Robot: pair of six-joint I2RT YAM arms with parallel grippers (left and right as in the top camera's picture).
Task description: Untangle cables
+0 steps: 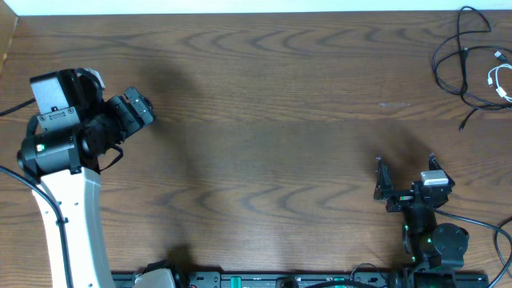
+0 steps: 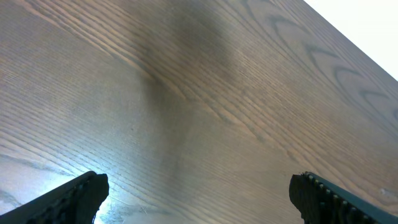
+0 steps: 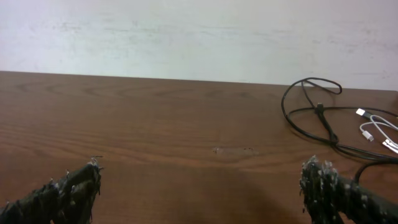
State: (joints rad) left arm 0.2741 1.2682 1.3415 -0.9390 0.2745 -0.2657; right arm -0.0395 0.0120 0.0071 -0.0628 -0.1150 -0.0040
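The black cable [image 1: 464, 53] lies in loose loops at the table's far right corner. The white cable [image 1: 490, 80] is curled right beside it at the right edge, and the two lie close together. Both also show in the right wrist view: the black cable [image 3: 319, 109] and the white cable [image 3: 368, 132] with its plug ends. My right gripper [image 1: 406, 164] [image 3: 202, 186] is open and empty, well short of the cables, facing them. My left gripper [image 1: 138, 108] [image 2: 199, 193] is open and empty over bare wood at the far left.
The brown wooden table [image 1: 264, 120] ends at a white wall along the back [image 3: 186, 37]. Thick black arm wires trail at the left edge [image 1: 12, 108] and the lower right [image 1: 496, 228]. A black rail runs along the front edge [image 1: 280, 280].
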